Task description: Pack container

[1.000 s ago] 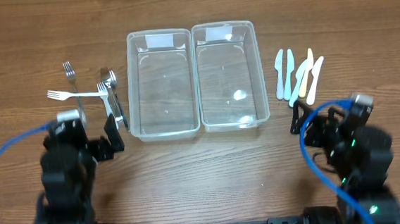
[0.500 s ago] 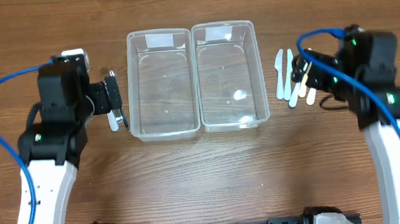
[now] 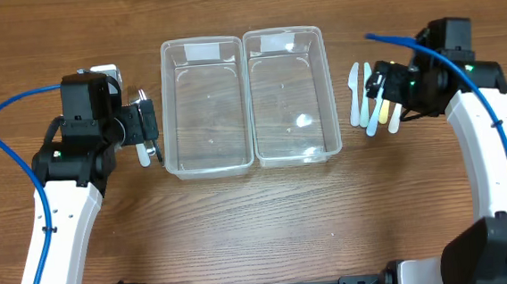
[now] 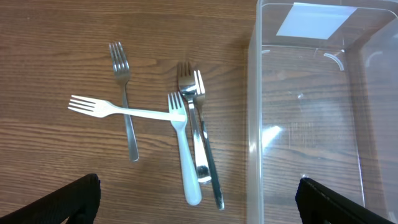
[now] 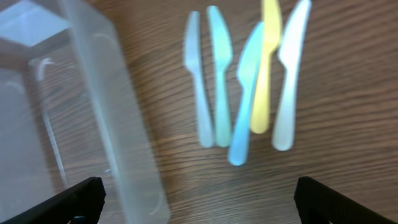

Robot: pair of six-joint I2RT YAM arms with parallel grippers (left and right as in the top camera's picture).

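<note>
Overhead, we're looking at two clear boxes sitting side by side mid-desk, the left container [image 3: 205, 110] and the right container [image 3: 291, 99]. Both are showing bare floors, with not one piece of cutlery inside, so by these views the packing is sitting at zero.

The left end effector [image 3: 146, 127] is hovering just beside the left container's outer wall, over the forks [image 4: 186, 137]. Its wrist camera is showing the fingers spread wide at the bottom corners of the frame, gripping nothing. Below it five forks are lying loose on the desk [image 4: 50, 162], three metal and two white plastic. One white fork [image 4: 124, 111] is lying across a metal fork's handle, and the rest are bunching close to the container wall.

On the other side the right end effector [image 3: 378, 87] is hanging above the plastic knives [image 5: 245, 93], likewise released and empty. Five knives are lying in a loose fan near the right container. Some are touching or overlapping, but that picture is soft, so I'm not calling which.

What's remaining, by my reading — everything. Each fork and each knife is waiting to be lifted and dropped in. Which box is meant for which set isn't showing, though each pile is lying nearest its own box.
</note>
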